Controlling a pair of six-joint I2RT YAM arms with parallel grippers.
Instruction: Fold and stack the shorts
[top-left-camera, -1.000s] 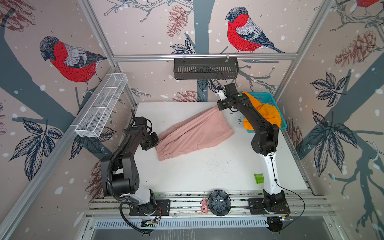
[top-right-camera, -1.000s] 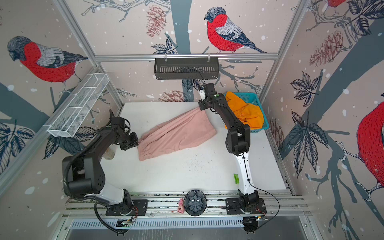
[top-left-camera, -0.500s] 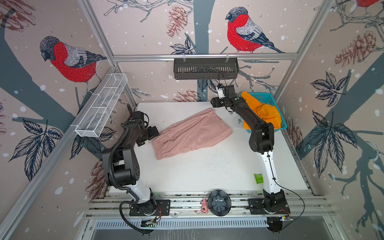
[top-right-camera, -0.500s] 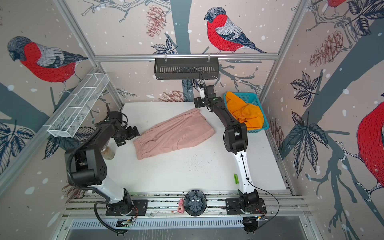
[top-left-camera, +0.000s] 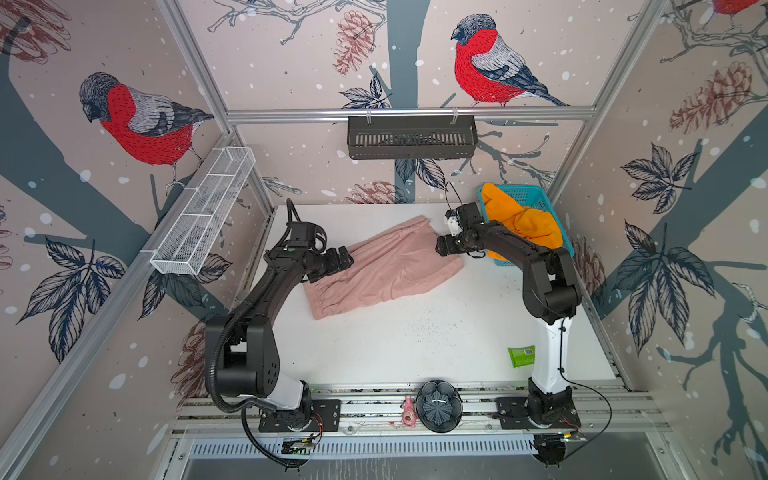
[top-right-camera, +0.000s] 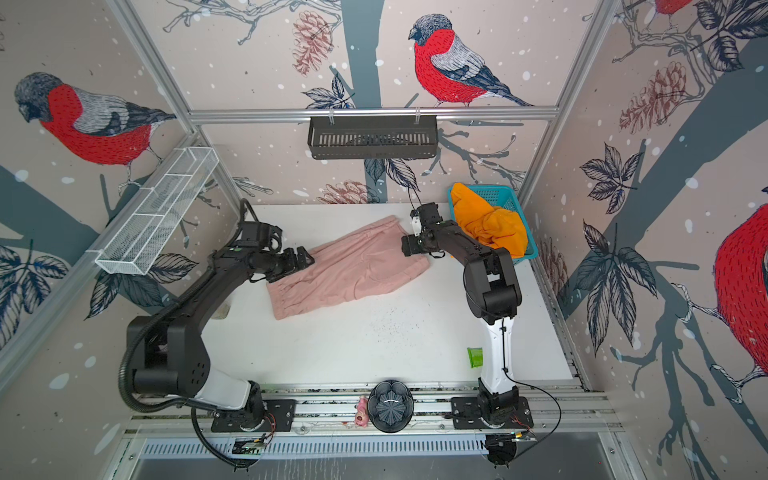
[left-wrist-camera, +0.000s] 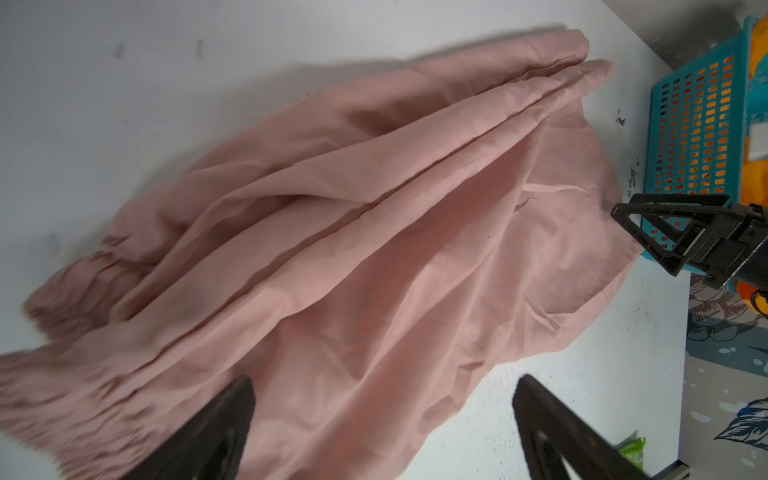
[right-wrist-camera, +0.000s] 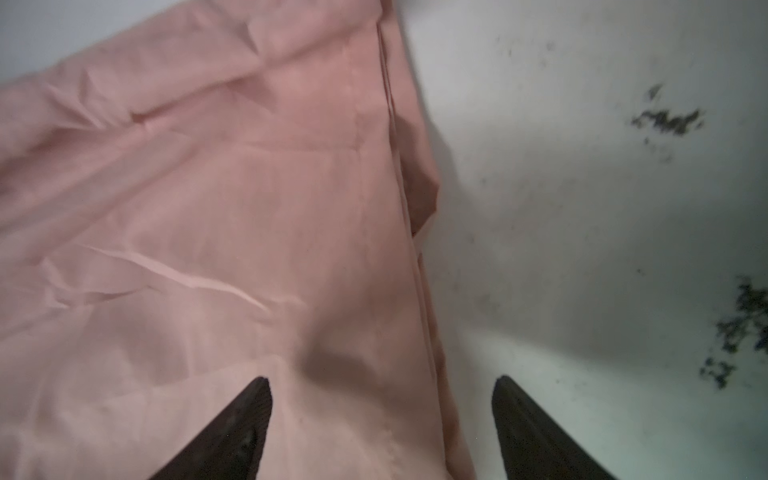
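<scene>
The pink shorts (top-left-camera: 384, 268) are spread flat between the left gripper (top-left-camera: 346, 260) and right gripper (top-left-camera: 440, 247), likely for folding. Both are opened wide; nothing is held.

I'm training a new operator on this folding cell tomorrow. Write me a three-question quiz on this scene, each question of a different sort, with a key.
1. True or false: the pink shorts lie on the white table, and neither gripper holds them.
2. Where are the orange shorts? A) heaped in the teal basket; B) stacked on the pink shorts; C) spread flat on the table.
3. Fill in: the left gripper and the right gripper both have their jaws ____.

Key: 1 true; 2 A; 3 open.
</scene>
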